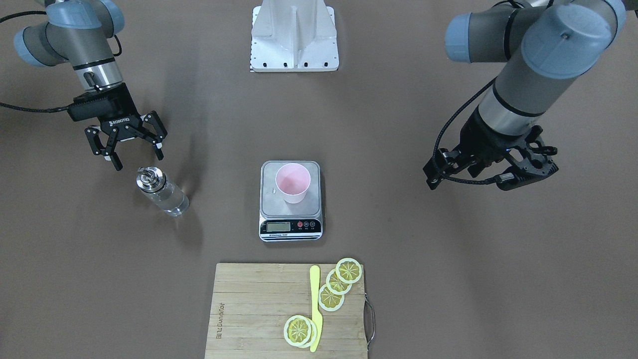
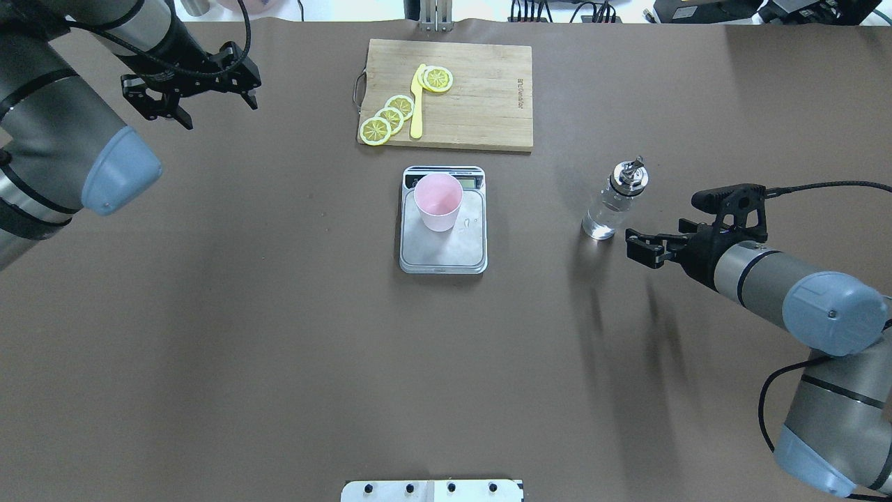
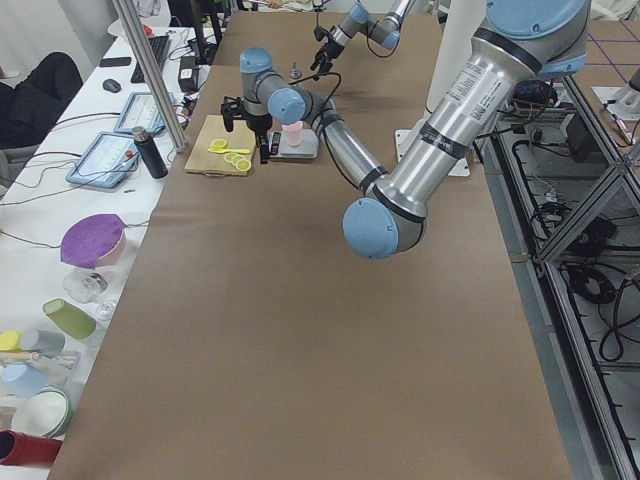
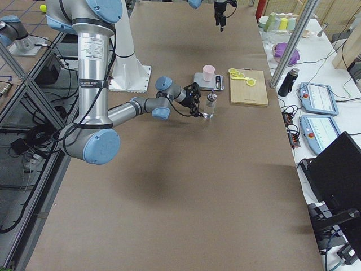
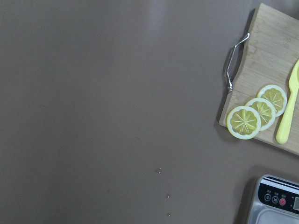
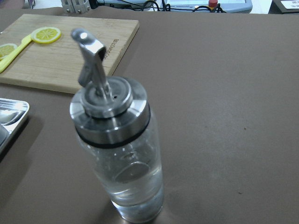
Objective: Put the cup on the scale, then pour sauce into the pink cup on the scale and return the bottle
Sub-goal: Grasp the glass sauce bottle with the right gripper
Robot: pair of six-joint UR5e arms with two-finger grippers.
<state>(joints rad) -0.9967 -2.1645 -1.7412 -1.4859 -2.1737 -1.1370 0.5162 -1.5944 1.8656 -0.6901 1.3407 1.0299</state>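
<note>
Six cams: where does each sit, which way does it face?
Exterior front-facing: across the table, facing the robot's base, steeply down; both arms, right gripper on view's left.
Overhead exterior: behind the robot, looking forward-down; both arms, left gripper top left.
Exterior left: table's left end; left arm near.
Exterior right: table's right end; right arm near.
Left wrist-mounted: down at table, cutting board; no fingers.
Right wrist-mounted: slanting down at bottle; no fingers.
Shared: front and overhead both show cup on scale.

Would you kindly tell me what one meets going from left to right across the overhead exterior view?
left gripper → cup standing on the scale → bottle. The right gripper overlaps the bottle sideways, and the cutting board overlaps the scale, so both are left out.
</note>
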